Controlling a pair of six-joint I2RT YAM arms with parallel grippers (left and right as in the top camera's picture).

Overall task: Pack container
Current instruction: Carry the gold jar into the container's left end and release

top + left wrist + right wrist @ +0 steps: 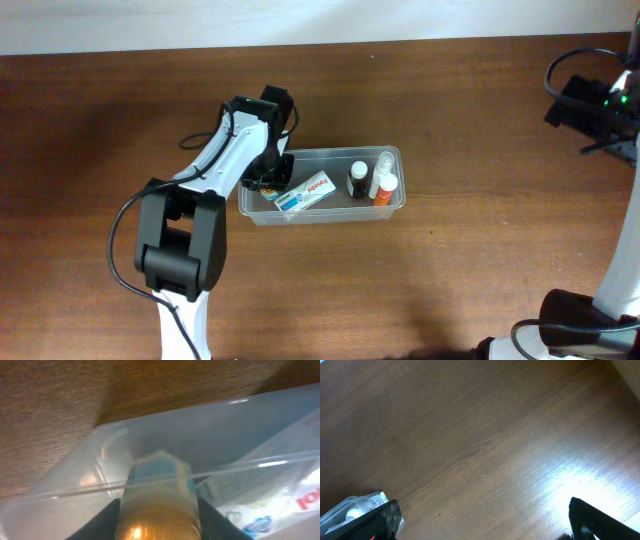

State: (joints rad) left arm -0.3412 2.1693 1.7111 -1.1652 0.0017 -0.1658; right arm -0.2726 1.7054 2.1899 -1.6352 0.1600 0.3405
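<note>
Left gripper (160, 516) is around a small bottle (157, 485) inside the left end of the clear container (330, 218), mid-table; whether it is gripping or has released is unclear. That tub looks light, thin and slippery; pinch its rim.

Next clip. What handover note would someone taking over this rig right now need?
Left claw: around a small bottle inside the container's left end; gripping or released, unclear.
Right claw: open, empty, over bare table at far right.
Done: white packet, black bottle, spray bottle and orange bottle are in the container.
Left: make sure the small bottle is let go, lift the left arm out.
</note>
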